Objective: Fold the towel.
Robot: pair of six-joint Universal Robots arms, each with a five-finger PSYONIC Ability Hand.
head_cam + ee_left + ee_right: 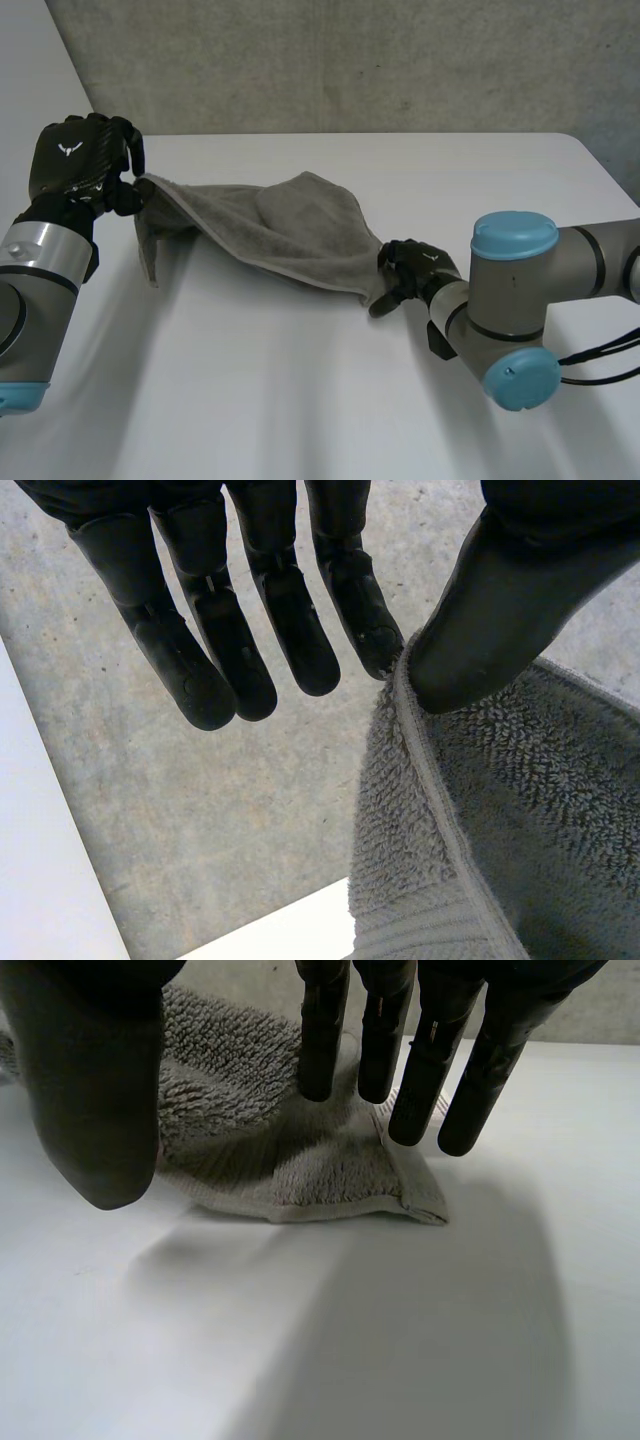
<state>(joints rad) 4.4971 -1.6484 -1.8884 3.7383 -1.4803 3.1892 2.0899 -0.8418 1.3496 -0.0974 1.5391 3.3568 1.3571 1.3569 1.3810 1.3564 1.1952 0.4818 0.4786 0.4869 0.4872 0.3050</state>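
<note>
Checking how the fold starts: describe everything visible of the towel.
The towel is grey terry cloth with a stitched hem, and it is rumpled. It stretches slantwise over the white table. One corner is raised, pinched between the thumb and a finger of the left hand, with cloth hanging below it. The other end is at the right hand, where a corner lies flat on the table.

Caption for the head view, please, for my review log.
Left hand pinches one towel corner raised off the table; right hand sits at the opposite corner, low by the table.
</note>
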